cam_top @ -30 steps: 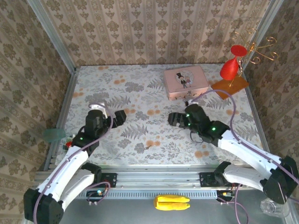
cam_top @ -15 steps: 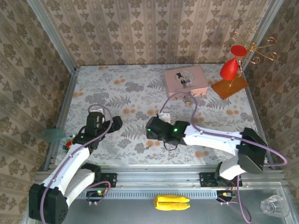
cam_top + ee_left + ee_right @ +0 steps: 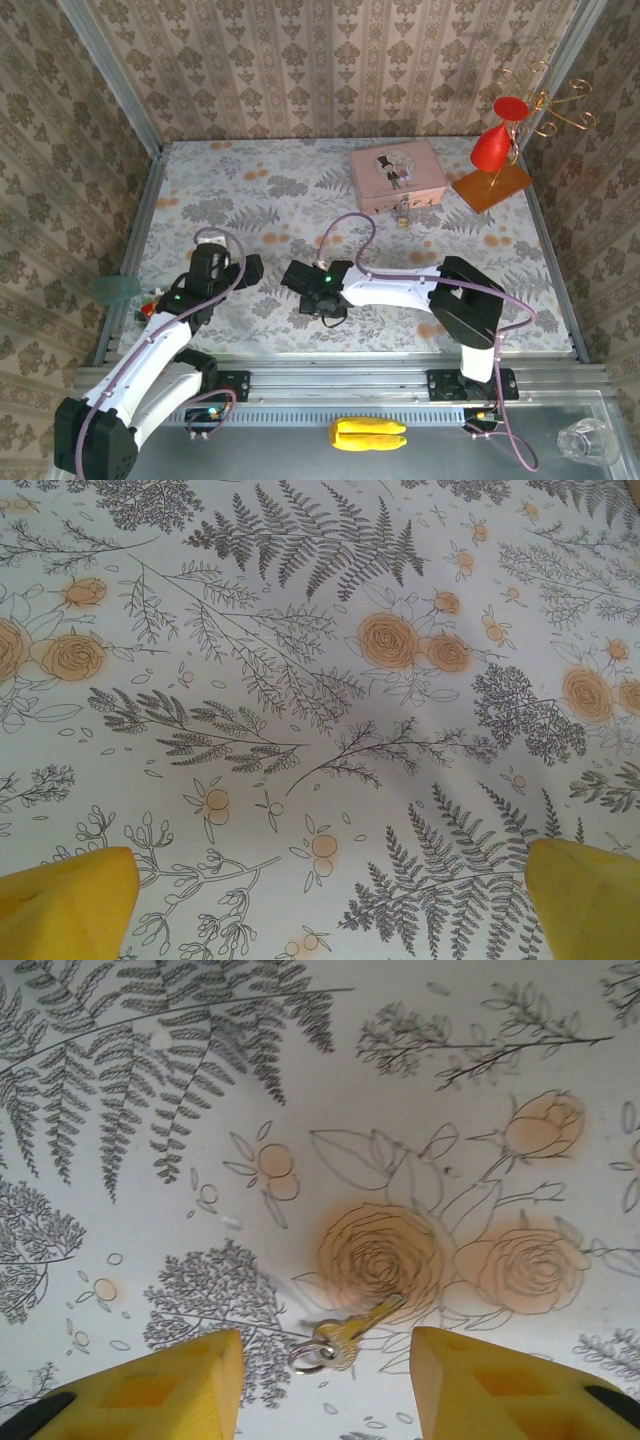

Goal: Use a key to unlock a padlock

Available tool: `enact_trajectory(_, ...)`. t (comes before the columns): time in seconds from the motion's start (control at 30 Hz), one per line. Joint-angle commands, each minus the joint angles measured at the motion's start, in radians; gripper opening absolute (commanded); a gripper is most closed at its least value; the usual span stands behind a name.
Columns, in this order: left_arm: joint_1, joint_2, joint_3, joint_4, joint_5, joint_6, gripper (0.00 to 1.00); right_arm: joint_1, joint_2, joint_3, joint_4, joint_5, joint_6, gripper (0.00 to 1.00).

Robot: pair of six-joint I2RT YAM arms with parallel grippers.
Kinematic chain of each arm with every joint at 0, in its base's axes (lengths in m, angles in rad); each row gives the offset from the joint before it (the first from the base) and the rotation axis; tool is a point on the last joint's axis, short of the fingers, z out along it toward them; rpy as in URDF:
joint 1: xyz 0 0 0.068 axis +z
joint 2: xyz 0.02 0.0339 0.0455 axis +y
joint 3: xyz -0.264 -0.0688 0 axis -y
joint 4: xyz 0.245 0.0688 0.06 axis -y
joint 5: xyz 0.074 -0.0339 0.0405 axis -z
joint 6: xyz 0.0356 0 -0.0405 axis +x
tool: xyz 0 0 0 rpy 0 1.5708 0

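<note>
Your right claw (image 3: 322,1385) has swung over the key (image 3: 345,1332) | jaws narrowing astride it, nothing gripped yet | left claw (image 3: 330,890) released wide

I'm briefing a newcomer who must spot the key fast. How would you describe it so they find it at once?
On the flowered tablecloth, look near the table's middle, where the right gripper hovers. Between its yellow fingertips lies the key, beside a printed orange rose: a small metal sliver with a ring, the one real object among drawings.

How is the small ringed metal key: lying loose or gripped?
Loose: key lies flat on floral cloth, open right gripper straddling it, untouched.
</note>
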State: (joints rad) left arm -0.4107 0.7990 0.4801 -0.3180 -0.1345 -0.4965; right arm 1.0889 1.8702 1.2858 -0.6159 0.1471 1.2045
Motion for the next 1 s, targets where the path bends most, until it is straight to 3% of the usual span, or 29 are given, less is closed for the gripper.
enact_trajectory(0.0, -0.023, -0.023, 0.018, -0.050, -0.070, 0.024, 1.00, 0.011, 0.022, 0.030, -0.102, -0.017, 0.067, 0.46)
enact_trajectory(0.8, -0.120, -0.117, 0.022, -0.088, -0.186, 0.046, 1.00, 0.010, 0.197, 0.178, -0.224, -0.097, 0.107, 0.39)
enact_trajectory(0.97, -0.126, -0.124, 0.023, -0.093, -0.195, 0.048, 1.00, -0.005, 0.201, 0.126, -0.181, -0.147, 0.142, 0.29)
